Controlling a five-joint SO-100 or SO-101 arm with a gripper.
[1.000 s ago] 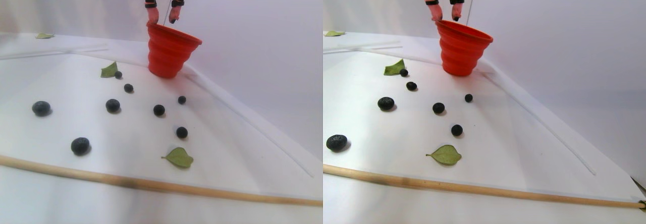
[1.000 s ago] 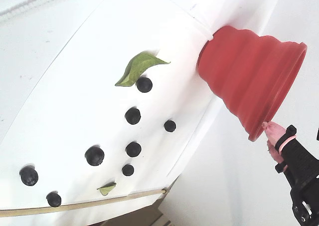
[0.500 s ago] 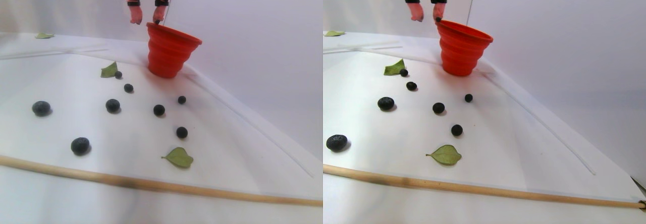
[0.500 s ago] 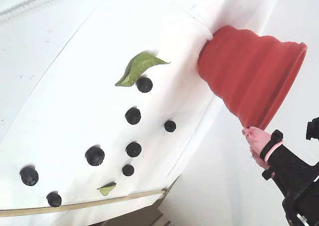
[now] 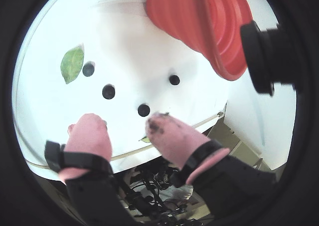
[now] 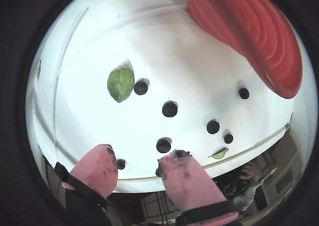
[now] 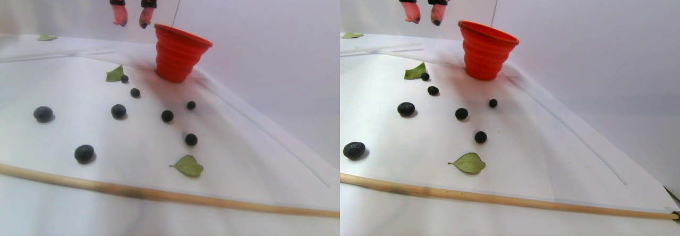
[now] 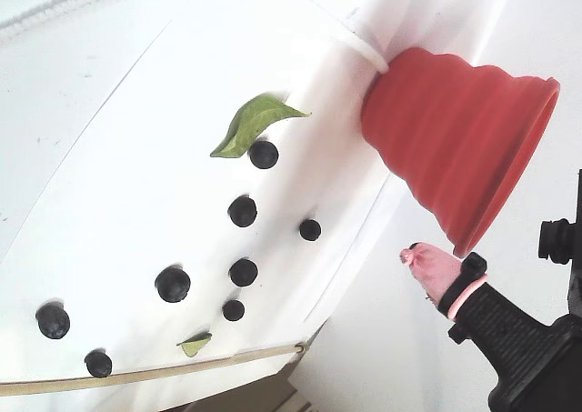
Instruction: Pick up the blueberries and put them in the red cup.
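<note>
The red cup [image 7: 180,55] stands upright at the back of the white board, with its ribbed wall filling the top of a wrist view [image 5: 199,21] and of the other wrist view [image 6: 249,31]. Several dark blueberries [image 7: 118,111] lie scattered on the board in front of it; one [image 5: 143,110] shows just beyond my fingers. My gripper [image 7: 132,20] hangs in the air just left of the cup's rim, higher than the rim. It is open, and its pink, dark-stained fingertips [image 6: 177,158] hold nothing. In the fixed view only one fingertip [image 8: 426,265] shows, below the cup [image 8: 455,148].
Green leaves lie among the berries, one near the cup [image 7: 115,74] and one near the front [image 7: 188,166]. A wooden stick [image 7: 159,193] runs along the board's front edge. A white wall rises behind and to the right of the cup.
My gripper has moved from over the cup's rim to the left in the stereo view and is now apart from the cup. The berries on the board have not moved.
</note>
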